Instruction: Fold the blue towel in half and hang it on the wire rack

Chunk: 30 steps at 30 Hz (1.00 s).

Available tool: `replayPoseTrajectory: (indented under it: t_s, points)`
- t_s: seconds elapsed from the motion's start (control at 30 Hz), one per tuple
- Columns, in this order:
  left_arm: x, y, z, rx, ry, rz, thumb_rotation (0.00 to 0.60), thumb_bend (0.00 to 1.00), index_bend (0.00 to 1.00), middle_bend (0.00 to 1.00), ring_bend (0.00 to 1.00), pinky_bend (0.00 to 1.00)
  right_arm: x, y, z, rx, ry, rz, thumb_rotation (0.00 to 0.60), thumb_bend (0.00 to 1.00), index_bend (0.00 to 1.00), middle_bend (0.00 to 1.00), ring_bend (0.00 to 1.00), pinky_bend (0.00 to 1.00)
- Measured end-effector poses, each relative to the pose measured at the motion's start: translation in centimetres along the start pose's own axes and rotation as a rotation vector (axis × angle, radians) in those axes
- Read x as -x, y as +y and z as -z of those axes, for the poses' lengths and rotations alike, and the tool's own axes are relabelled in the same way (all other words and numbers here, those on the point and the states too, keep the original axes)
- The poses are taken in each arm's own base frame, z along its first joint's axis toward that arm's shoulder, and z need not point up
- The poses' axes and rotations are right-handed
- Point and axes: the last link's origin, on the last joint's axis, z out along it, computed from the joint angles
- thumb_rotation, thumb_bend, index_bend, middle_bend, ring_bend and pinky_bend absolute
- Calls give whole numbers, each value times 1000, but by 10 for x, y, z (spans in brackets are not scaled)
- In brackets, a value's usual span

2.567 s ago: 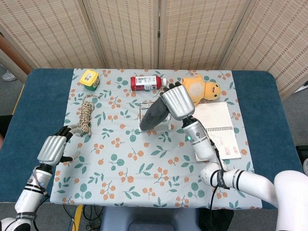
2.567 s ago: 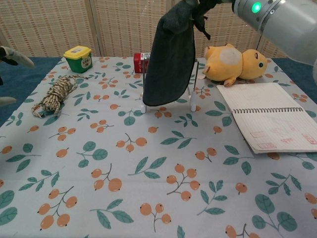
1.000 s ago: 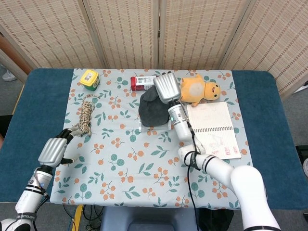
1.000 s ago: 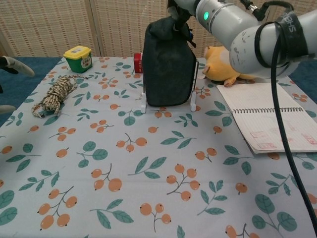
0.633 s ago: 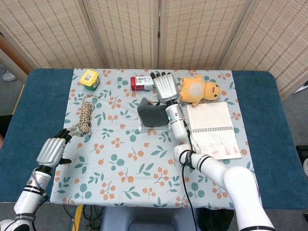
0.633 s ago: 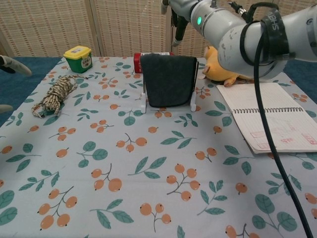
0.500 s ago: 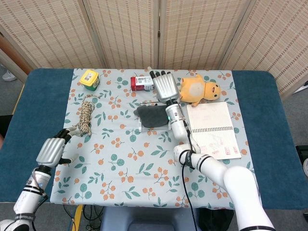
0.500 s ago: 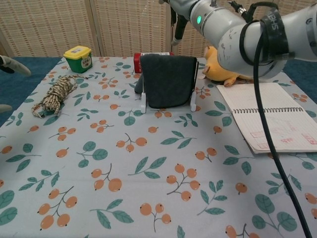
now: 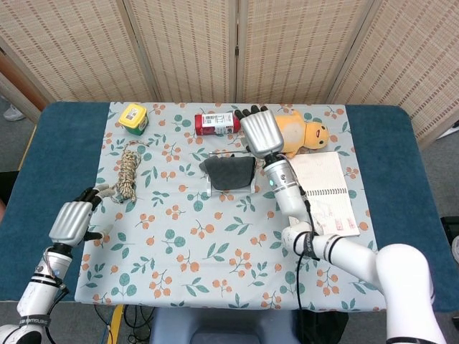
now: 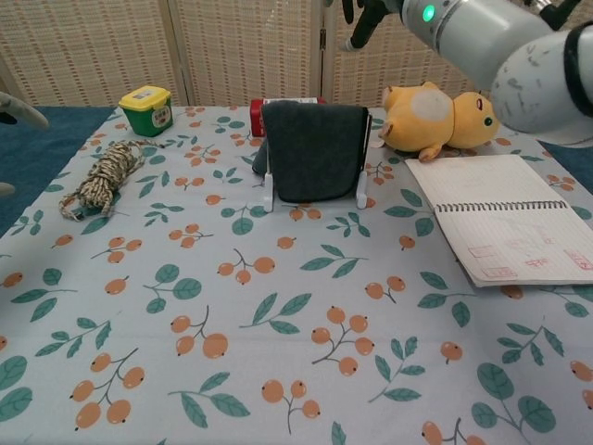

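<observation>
Blue towel (image 10: 312, 148) draped over wire rack (image 10: 360, 181), right hand (image 9: 262, 133) above with fingers spread, holding nothing, left hand (image 9: 69, 223) idle and empty; towel's bunched left edge could slide off.

Both views are evenly and brightly lit from overhead; only faint, soft shadows are cast. No glare is seen. The head view is sharp throughout. In the chest view, the arm (image 10: 500, 42) at 1 o'clock is rendered slightly soft.
</observation>
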Motion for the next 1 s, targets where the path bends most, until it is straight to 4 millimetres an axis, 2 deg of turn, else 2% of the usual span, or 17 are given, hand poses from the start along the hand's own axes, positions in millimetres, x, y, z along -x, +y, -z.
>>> replayPoseTrajectory:
  t_s: [0.17,0.4,0.57,1.0]
  points:
    - [-5,-3,-1,-11,17,-17,600,250,208,154,136,341,-13,25,37,-4,14,-13,600,334,481,588,477,556]
    - [-13,-13,-2,-47,44,-54,600,250,208,154,137,339,-27,87,113,86,9,5,600,340,558,651,553,698]
    - [-18,-22,0,-86,60,-81,600,250,209,154,137,336,-33,121,159,153,-1,5,600,342,593,680,583,762]
    - [-30,-45,21,-192,110,-139,600,250,209,154,137,297,-35,181,273,278,-60,-57,600,345,630,690,583,754]
